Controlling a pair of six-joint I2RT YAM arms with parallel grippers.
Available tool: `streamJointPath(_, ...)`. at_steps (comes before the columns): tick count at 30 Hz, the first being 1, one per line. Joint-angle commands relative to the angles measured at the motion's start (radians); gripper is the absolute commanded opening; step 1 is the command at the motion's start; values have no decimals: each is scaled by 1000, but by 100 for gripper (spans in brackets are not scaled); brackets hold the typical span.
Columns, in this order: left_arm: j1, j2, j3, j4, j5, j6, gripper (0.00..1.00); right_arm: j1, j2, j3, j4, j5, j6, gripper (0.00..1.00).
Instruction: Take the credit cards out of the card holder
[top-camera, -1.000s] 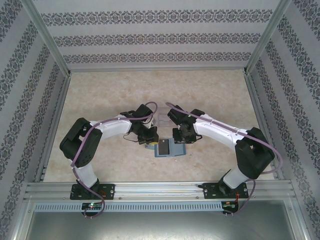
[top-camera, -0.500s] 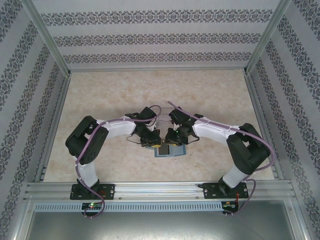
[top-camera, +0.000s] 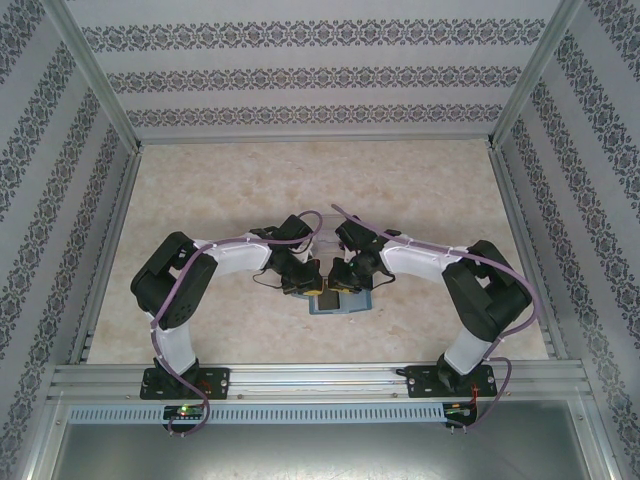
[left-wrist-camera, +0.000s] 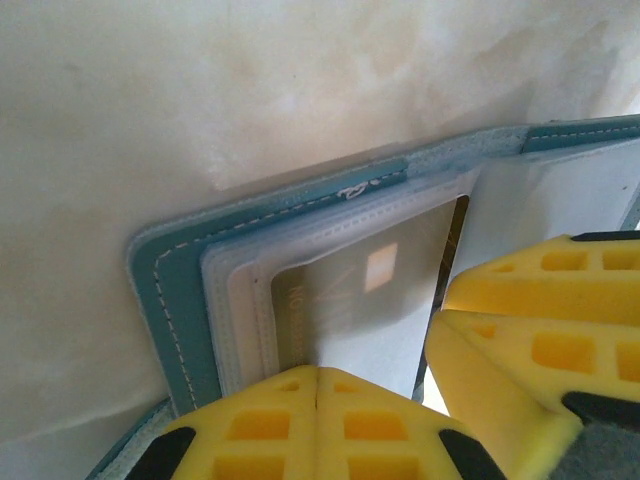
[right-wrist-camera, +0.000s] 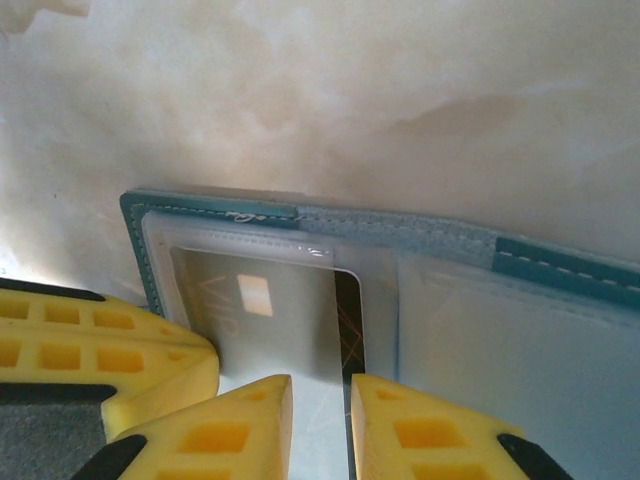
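- Two tools meet over the card holder (top-camera: 338, 302), which lies open and flat on the bench (top-camera: 250, 180). It sits midway between the arms, with its long axis running left to right.
- The left tool (left-wrist-camera: 318, 385) is clenched, fingertips together, over the middle of the holder's left half. It seems to be pinning that half down.
- The right tool (right-wrist-camera: 320, 388), just beside it, has its jaws parted by a narrow gap, with nothing seen clamped in it.
- The card (right-wrist-camera: 349, 320) sits in the clear pocket (right-wrist-camera: 250, 300) of the left half, its dark edge bared toward the fold. That edge lies straight ahead of the right tool's gap, so the right arm is better placed, and the pull would likely run toward the fold.
- Against a second ago, both arms have swung inward. The right tool has gone from the holder's right end to its middle, and the holder has not shifted.
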Motion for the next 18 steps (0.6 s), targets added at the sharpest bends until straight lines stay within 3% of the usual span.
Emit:
streamJointPath(1,-10,7,-15,-4,-6,-6,0,-7,16,-17,18,-20,13,22)
streamJointPath(18,-11,-8,-16,-20,-14,-2,0,-7,12,-9,-74,82,-18,23)
